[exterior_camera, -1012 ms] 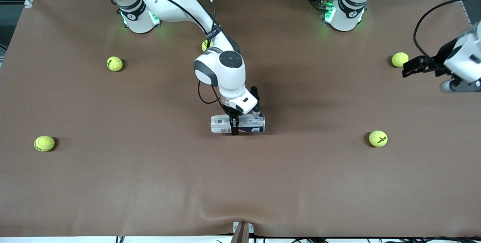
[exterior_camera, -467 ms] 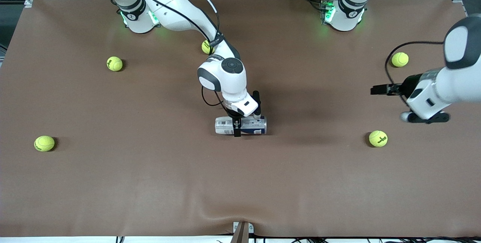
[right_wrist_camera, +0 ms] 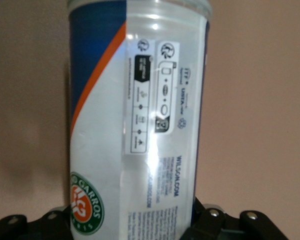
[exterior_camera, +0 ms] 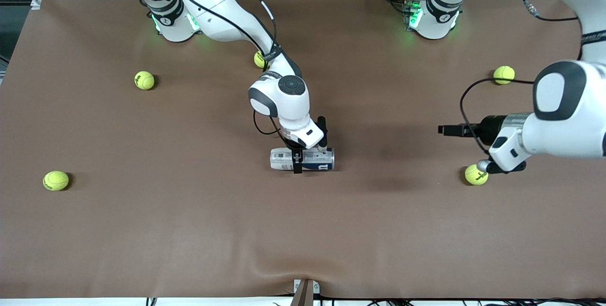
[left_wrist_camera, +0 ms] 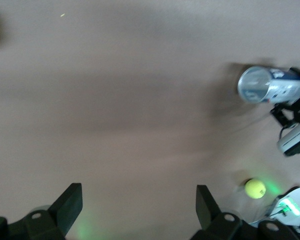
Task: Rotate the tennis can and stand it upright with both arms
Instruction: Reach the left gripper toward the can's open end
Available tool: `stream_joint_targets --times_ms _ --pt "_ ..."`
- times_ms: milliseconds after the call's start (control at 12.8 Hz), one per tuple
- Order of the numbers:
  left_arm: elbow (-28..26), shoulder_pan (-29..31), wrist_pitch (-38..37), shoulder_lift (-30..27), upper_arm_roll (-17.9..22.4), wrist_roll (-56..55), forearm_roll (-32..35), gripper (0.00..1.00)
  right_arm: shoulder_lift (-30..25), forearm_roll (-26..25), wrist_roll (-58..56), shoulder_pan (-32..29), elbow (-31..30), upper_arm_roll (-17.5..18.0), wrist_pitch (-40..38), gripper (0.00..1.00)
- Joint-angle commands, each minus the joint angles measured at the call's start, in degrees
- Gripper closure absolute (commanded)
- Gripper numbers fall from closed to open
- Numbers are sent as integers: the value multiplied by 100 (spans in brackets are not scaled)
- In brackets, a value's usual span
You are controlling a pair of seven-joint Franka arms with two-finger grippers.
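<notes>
The tennis can (exterior_camera: 302,159) lies on its side in the middle of the brown surface (exterior_camera: 189,230), and the right hand (exterior_camera: 297,160) is clamped across its middle, one finger on each side of it. The left hand (exterior_camera: 442,130) hangs above the surface toward the left arm's end from the can, fingers (left_wrist_camera: 70,200) spread wide, gripping nothing, with a tennis ball (exterior_camera: 475,175) just beside its wrist.
</notes>
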Motion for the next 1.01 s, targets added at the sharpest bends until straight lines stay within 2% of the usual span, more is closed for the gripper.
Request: stream_joint_targets --times_ms 0,78,156,467,779,934 --pt "-236 -107 550 81 1 -8 -553 0 143 -130 116 -29 100 1 203 25" --pt "-324 -203 726 142 1 -8 -938 0 143 -130 116 -29 100 1 203 15" --pt "-403 -222 884 195 1 -8 -1360 0 143 -121 116 -21 100 1 203 0" --pt "-501 -292 1158 511 1 -8 -2478 0 55 -94 203 76 109 1 186 0" --pt "-544 -564 1807 898 1 70 -3559 0 -313 -33 362 94 56 54 2 0" --pt "-693 -792 2229 1109 1 446 -4479 0 -489 -33 362 94 56 115 -252 0"
